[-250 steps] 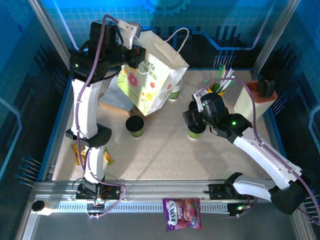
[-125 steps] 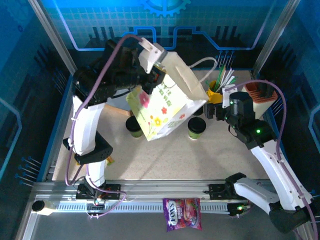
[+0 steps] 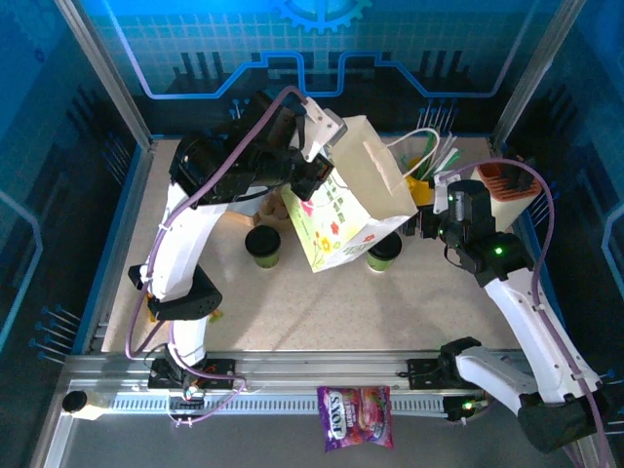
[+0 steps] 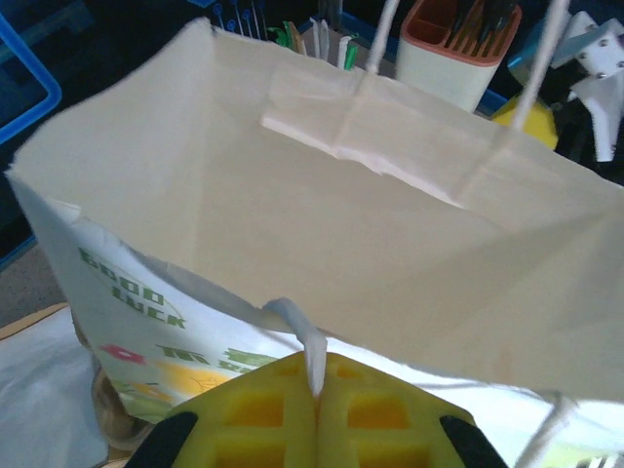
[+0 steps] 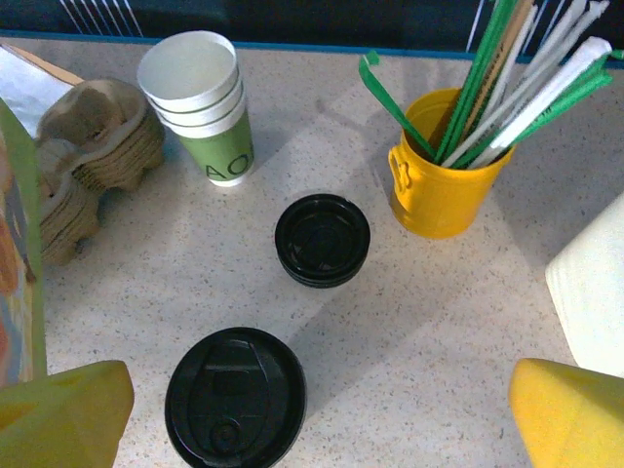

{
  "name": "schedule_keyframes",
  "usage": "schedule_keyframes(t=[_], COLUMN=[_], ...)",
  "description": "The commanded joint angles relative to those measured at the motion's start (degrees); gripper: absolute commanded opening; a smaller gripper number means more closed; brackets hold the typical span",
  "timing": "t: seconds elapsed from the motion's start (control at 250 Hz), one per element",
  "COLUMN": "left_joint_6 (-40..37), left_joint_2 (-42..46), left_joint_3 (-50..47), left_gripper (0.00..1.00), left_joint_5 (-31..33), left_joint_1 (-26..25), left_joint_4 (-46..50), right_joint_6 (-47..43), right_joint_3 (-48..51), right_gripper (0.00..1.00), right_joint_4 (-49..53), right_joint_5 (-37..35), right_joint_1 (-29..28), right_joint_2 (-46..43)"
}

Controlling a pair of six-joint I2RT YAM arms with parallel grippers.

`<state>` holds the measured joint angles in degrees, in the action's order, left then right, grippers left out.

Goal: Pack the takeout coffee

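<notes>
Left fingers [image 4: 263, 414] clenched on paper bag [image 4: 322, 224] handle, right fingers [image 5: 68, 405] splayed empty just above one lidded cup [image 5: 234, 395], second cup [image 3: 262, 244] beyond bag; likely light, crushable, slick-lidded, so pinch gently round paper wall.

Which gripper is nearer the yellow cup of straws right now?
Right. The right gripper hangs open just on the near side of the yellow cup. The left gripper is shut on the paper bag, which lies between it and the cup.
</notes>
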<state>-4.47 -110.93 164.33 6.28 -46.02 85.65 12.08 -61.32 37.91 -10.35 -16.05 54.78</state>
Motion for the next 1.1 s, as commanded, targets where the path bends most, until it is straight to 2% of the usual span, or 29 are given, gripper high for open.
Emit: schedule_keyframes(t=[0.0,0.216,0.432,0.771,0.887,1.095], left_joint_6=[0.74,0.86,0.95,1.77,2.05,3.47], left_joint_2=[-0.5,-3.53,-4.94,-5.21,-3.46,4.82], left_joint_3=[-0.62,-0.66,-1.85,-7.99,-13.93,-33.64], left_gripper=[0.0,0.0,0.0,0.0,0.0,0.0], left_joint_5=[-3.29,-7.09,-9.06,-8.94,-9.38,-13.54], left_joint_1=[-0.13,0.62,1.55,2.58,3.04,5.31], left_joint_4=[0.01,-0.23,-0.2,0.09,-2.35,-15.36], right_joint_6=[1.98,3.02,1.94,0.85,1.47,1.88], right_joint_3=[1.4,3.84,6.35,8.41,8.87,8.37], right_gripper=[1.0,1.0,0.99,0.97,0.96,0.95], right_joint_4=[-0.68,-5.9,-8.0,-8.1,-8.97,-10.13], right_joint_5=[1.78,10.63,16.32,17.88,19.14,20.38], right_joint_1=[1.47,1.4,1.27,0.89,0.56,-1.01], right_joint_2=[-0.49,-3.44,-5.11,-6.21,-5.42,-4.07])
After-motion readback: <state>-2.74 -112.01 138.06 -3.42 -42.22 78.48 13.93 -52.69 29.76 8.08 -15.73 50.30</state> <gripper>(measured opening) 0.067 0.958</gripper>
